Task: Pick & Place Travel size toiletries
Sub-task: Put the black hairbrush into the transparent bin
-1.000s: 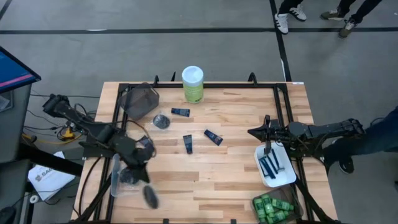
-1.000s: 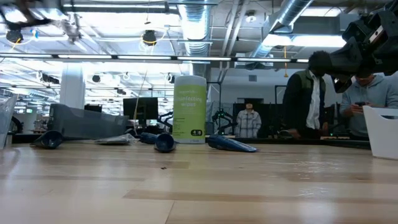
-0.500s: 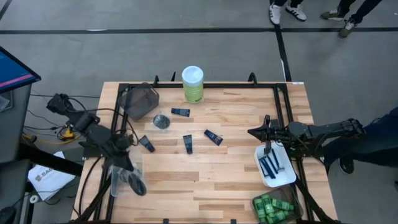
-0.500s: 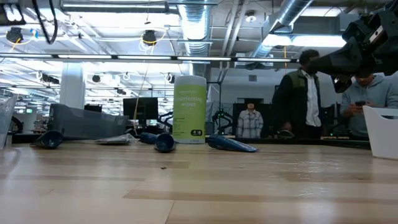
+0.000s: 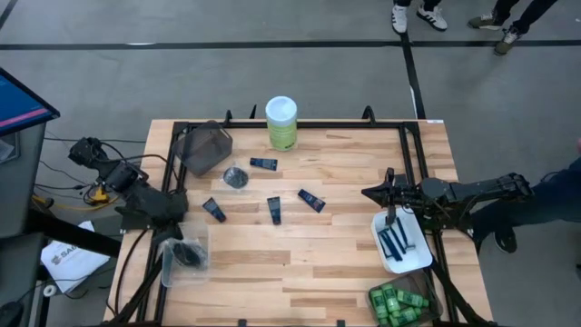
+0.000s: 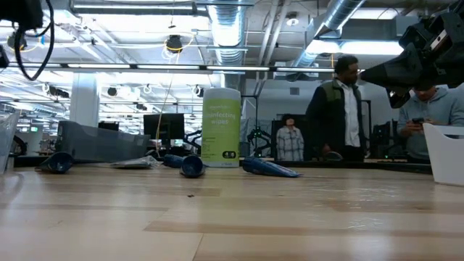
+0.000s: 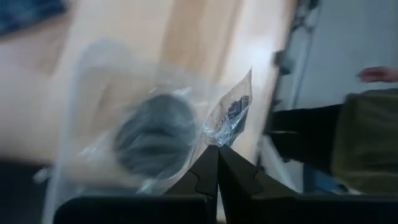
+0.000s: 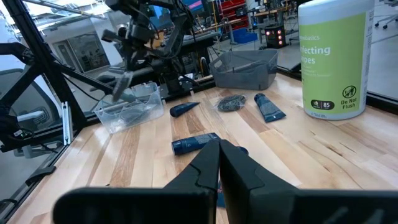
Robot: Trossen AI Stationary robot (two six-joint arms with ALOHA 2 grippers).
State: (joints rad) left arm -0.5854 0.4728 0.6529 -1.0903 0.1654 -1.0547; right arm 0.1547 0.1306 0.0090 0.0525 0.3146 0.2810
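My left gripper [image 5: 175, 239] is shut on a clear plastic bag [image 7: 186, 118] with a round black disc [image 7: 154, 134] inside, over the clear tray [image 5: 169, 271] at the table's left near side. My right gripper [image 5: 368, 193] is shut and empty, hovering at the right beside the white tray [image 5: 416, 259] of blue razors [image 5: 394, 240]. Several navy tubes [image 5: 273, 210] and another bagged black disc [image 5: 236, 176] lie on the table's middle. Green bottles [image 5: 398, 304] fill a bin at the near right corner. My left gripper pinches the clear bag by a crumpled corner [image 7: 229, 119] between its two shut fingers. The bag with its disc hangs from the fingertips over the clear tray; whether it touches the tray floor, I cannot tell.
A tall green canister with a white lid [image 5: 281, 123] stands at the far edge, with a grey plastic bin [image 5: 204, 147] to its left. A black frame runs along the table's edges. People stand in the room beyond the table [image 6: 333, 109].
My left gripper has swung from near the table's near edge toward the far edge and a little to the left, carrying the bagged disc to over the clear tray. It stays shut on the bag.
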